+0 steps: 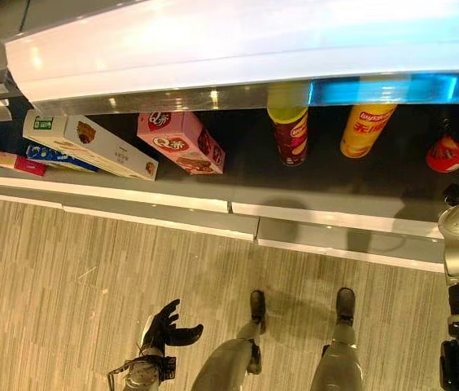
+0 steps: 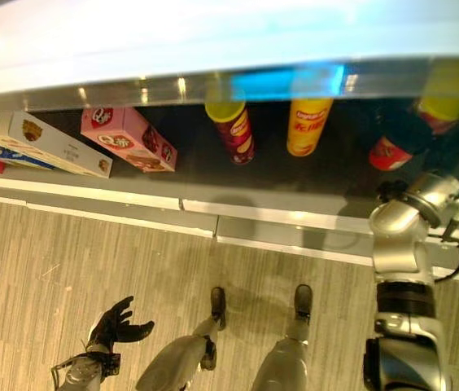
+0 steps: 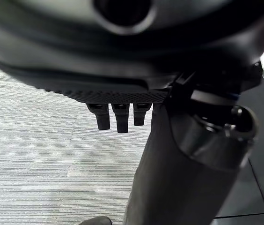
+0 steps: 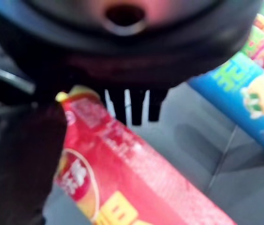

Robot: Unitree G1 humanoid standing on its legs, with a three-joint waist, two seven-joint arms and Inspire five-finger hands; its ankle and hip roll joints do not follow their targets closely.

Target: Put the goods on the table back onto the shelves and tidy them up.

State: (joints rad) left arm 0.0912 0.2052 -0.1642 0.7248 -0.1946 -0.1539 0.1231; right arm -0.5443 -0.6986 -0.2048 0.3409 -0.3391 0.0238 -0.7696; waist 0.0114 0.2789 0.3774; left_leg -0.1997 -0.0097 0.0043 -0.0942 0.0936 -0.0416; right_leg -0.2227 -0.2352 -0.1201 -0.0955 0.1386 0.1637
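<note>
Red can: a red chip can stands on the dark shelf (image 2: 327, 175), between the right hand's thumb and fingers.
Right fingers: straight and opening around the can, not curled on it; whether they touch it I cannot tell.
Step well done: probably letting go of the can set on the shelf; open the fingers and draw back gently, clear of the blue packet (image 4: 244, 103) nearby.
Left hand: the left hand (image 1: 168, 326) hangs low over the floor (image 1: 67, 285), fingers loose, holding nothing.
Views differ: eye views add the pink box (image 1: 182, 140) and yellow can (image 1: 364, 126); the right wrist view alone shows the fingers beside the red can.

Right robot hand (image 2: 392, 192) half hidden under the shelf (image 2: 213, 49), beside a blurred red can (image 4: 136, 187).
</note>
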